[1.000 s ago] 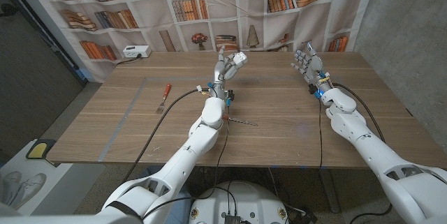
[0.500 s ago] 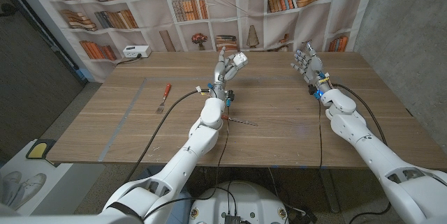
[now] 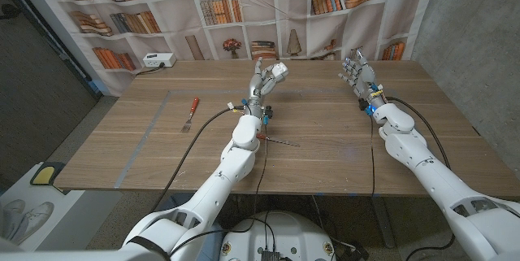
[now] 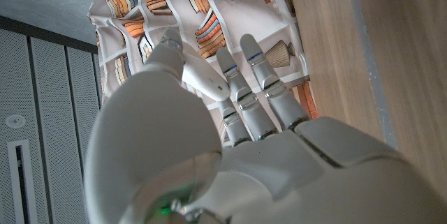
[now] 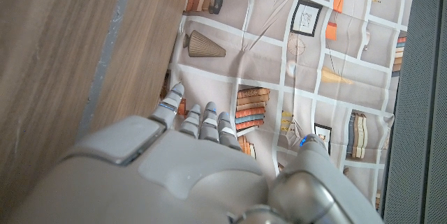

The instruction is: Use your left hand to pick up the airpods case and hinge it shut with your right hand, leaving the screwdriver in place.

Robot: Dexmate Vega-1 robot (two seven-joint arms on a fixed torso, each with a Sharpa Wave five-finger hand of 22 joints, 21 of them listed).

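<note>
My left hand (image 3: 262, 80) is raised above the far middle of the table and holds the white airpods case (image 3: 279, 70) between thumb and fingers. In the left wrist view the case (image 4: 203, 78) shows past the back of the left hand (image 4: 209, 154); I cannot tell how its lid stands. My right hand (image 3: 356, 71) is lifted over the far right of the table, well to the right of the case, fingers apart and holding nothing. The right wrist view shows the back of the right hand (image 5: 174, 172). The red-handled fork (image 3: 191, 112) lies on the table's left part.
A thin dark rod (image 3: 281, 141) lies on the table beside my left forearm. A white box (image 3: 158, 61) sits at the far left edge. A pale tape line (image 3: 146, 135) runs across the wood on the left. A bookshelf-print backdrop (image 3: 244, 1) hangs behind.
</note>
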